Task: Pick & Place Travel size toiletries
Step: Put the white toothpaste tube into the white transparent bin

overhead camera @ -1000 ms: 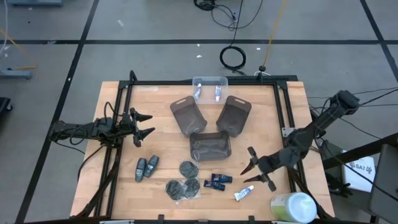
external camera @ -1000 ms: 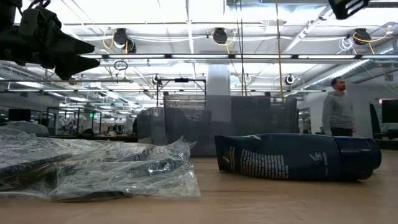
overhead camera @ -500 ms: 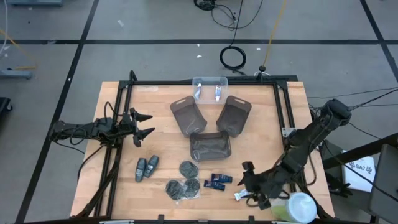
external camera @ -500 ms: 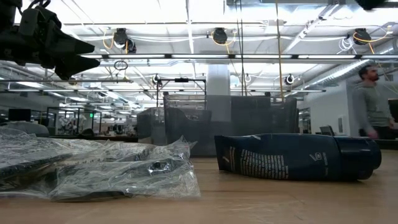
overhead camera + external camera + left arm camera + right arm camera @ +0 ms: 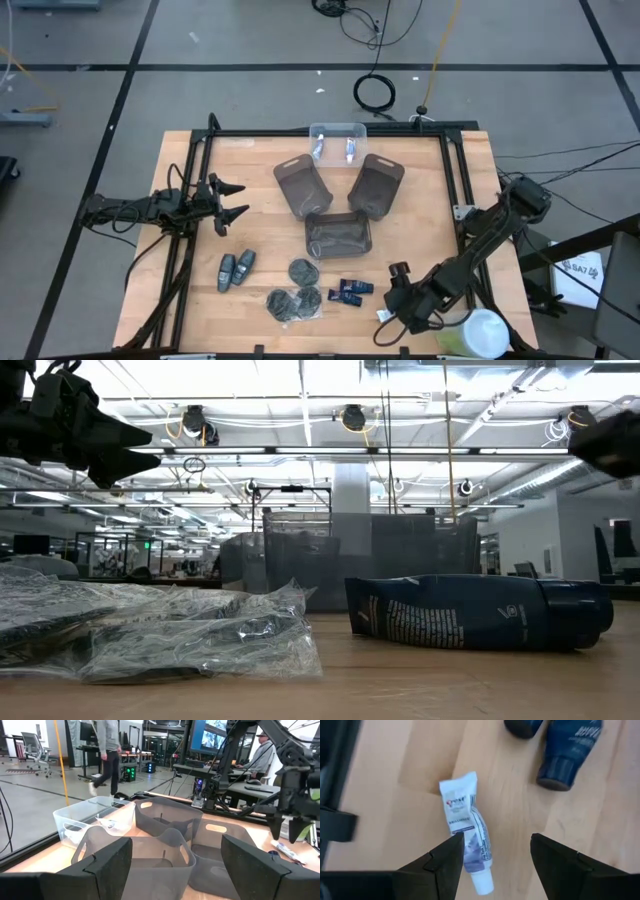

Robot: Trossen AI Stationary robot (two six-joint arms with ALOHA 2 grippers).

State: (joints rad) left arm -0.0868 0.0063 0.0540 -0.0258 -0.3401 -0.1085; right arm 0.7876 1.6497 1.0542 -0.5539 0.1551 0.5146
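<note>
From above, the right tool (image 5: pixel 398 318) hangs spread over the white tube (image 5: pixel 384 341) at the counter's (image 5: pixel 260 170) near-right edge, far from the open left tool (image 5: pixel 228 200); its wrist view shows the tube (image 5: pixel 467 849) lying lengthwise, beneath and between its released fingers (image 5: pixel 437 865).

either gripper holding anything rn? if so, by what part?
Nothing held. Right gripper is open above the white tube, which lies flat on the table. Left gripper is open and empty at the table's left side.

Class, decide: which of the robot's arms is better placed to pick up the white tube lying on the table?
Right. The right gripper hangs open directly over the white tube; the left gripper waits across the table.
</note>
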